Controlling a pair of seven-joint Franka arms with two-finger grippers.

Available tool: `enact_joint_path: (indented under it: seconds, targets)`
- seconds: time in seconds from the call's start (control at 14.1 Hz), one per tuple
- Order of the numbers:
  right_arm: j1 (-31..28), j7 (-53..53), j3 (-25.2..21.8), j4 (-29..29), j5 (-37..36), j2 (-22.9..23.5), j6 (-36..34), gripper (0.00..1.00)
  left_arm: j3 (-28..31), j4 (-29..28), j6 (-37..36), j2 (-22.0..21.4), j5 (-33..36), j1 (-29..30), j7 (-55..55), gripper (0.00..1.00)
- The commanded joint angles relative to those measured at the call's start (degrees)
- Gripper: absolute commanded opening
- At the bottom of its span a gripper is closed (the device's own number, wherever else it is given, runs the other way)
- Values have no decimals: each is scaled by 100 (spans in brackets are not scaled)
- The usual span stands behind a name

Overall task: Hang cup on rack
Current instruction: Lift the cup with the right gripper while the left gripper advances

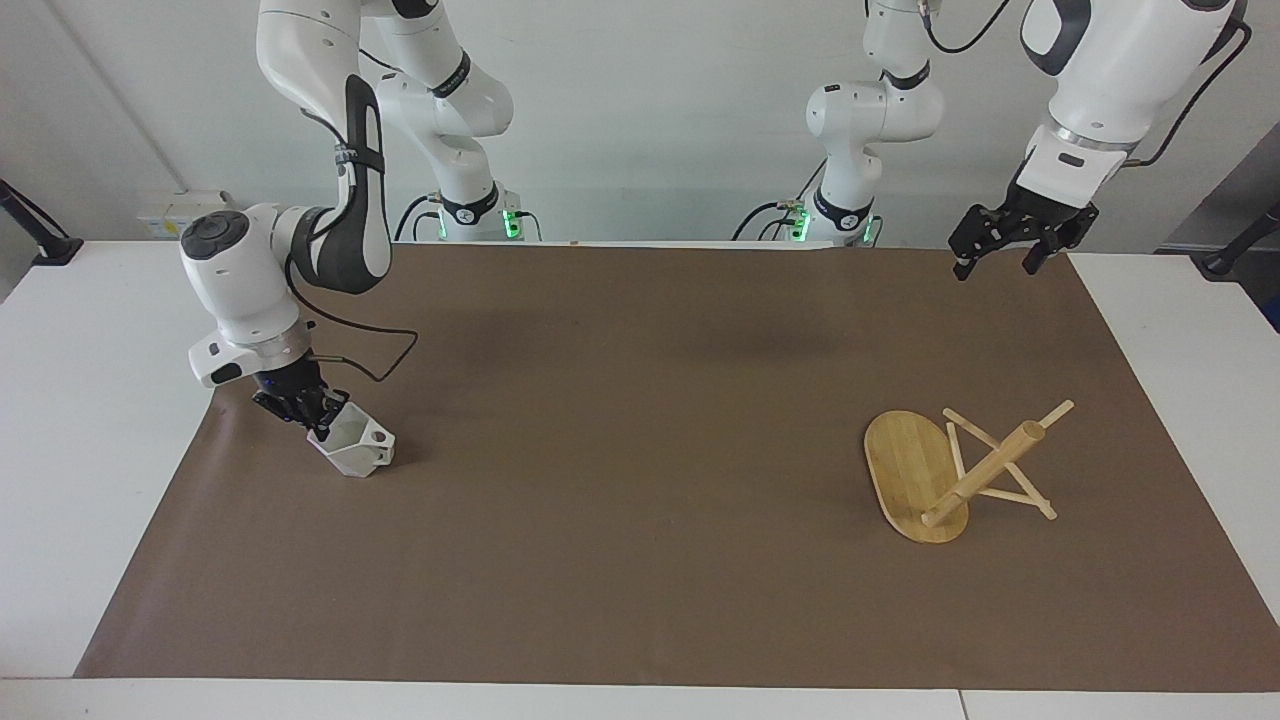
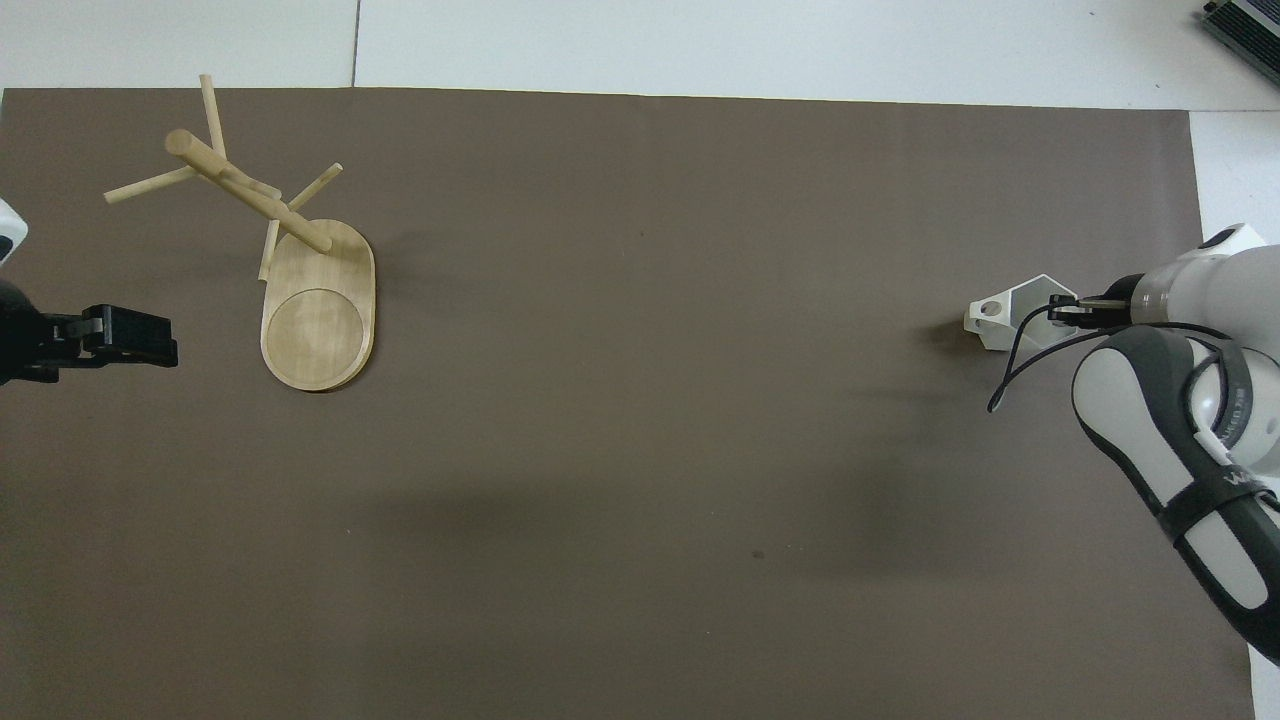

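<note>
Cup [image 1: 355, 446] tilted near the worktop's [image 1: 640, 560] right-arm edge, rim clenched in the right claw [image 1: 318, 423], whose fingertips are hard to make out. Rack [image 1: 950, 470] stands toward the left-arm edge. Left claw [image 1: 990, 258] hangs spread, unladen, over that edge's middle, half cut off overhead.

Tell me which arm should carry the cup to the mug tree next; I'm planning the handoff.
The right. The right gripper is already shut on the white faceted cup at its end of the table. The left gripper hangs open in the air, holding nothing, nearer the bamboo mug tree.
</note>
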Motion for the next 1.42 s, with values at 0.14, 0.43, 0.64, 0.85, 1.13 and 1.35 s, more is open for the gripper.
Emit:
enact_joint_path:
  seconds: [0.14, 0.43, 0.64, 0.85, 1.13, 1.35]
  targets:
    - [-20, 131, 8, 418, -27, 2, -568, 0, -20, -118, -571, -178, -156, -44, -770, 100]
    - [-20, 131, 17, 585, -27, -33, -780, 0, -108, -126, -538, -231, -236, -44, -1462, 100]
    - [-11, 131, 17, 673, -27, -103, -885, 0, -134, -144, -896, -257, -675, -53, -2253, 100]
    - [-3, 140, 34, 1076, -27, -120, -1473, 0, -222, -144, -985, -257, -1087, -53, -3554, 100]
    - [15, 140, 78, 1394, -27, -164, -1852, 0, -222, -196, -1029, -301, -1562, -44, -4320, 100]
    - [15, 140, 87, 1569, -27, -208, -2133, 0, -143, -301, -1021, -354, -2229, 157, -5110, 100]
